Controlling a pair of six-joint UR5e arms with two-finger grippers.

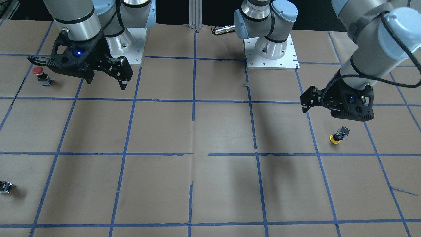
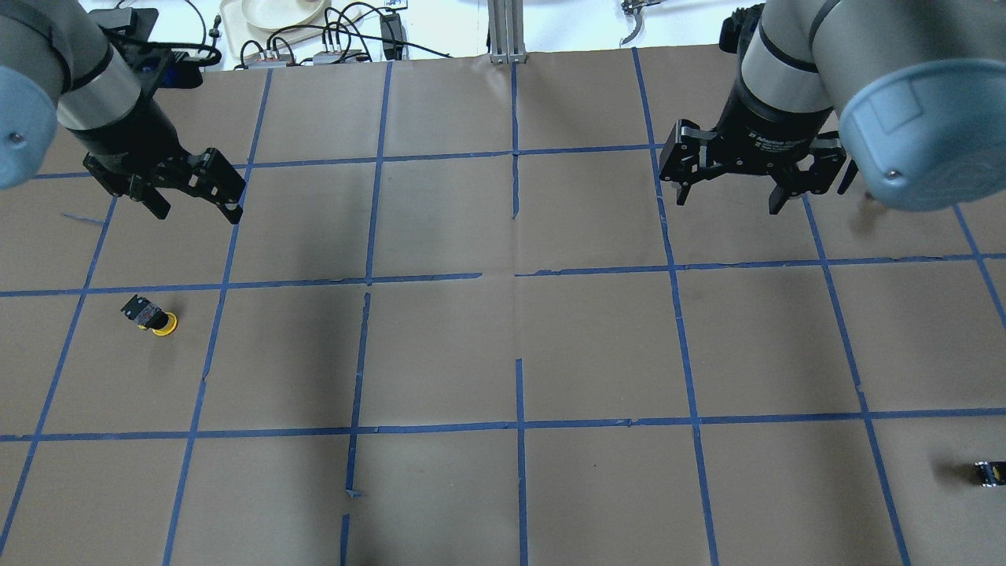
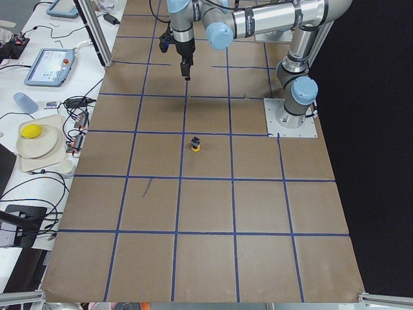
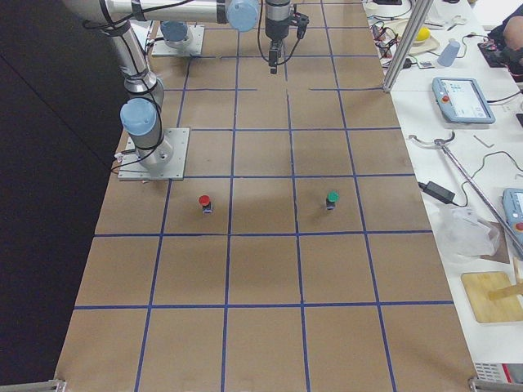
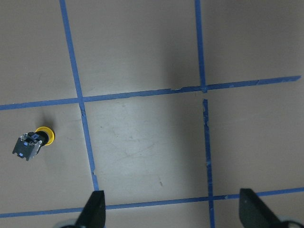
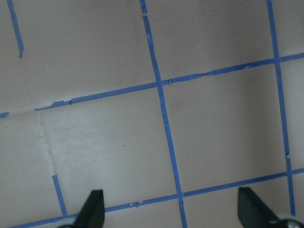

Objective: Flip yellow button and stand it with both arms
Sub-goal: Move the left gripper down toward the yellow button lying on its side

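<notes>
The yellow button (image 2: pixel 149 316) stands upside down on the brown paper, its yellow cap resting on the paper and its black-and-grey body pointing up. It also shows in the front view (image 1: pixel 338 135), the left side view (image 3: pixel 195 143) and the left wrist view (image 5: pixel 33 142). My left gripper (image 2: pixel 196 214) is open and empty, hanging above the paper one grid square beyond the button; it also shows in the front view (image 1: pixel 335 113). My right gripper (image 2: pixel 727 203) is open and empty, far across the table, and shows in the front view (image 1: pixel 107 82) too.
A red-capped button (image 1: pixel 41 75) stands next to my right gripper. A green-capped button (image 4: pixel 331 198) stands further out from the robot. Its small dark base shows at the top view's right edge. Blue tape lines grid the paper.
</notes>
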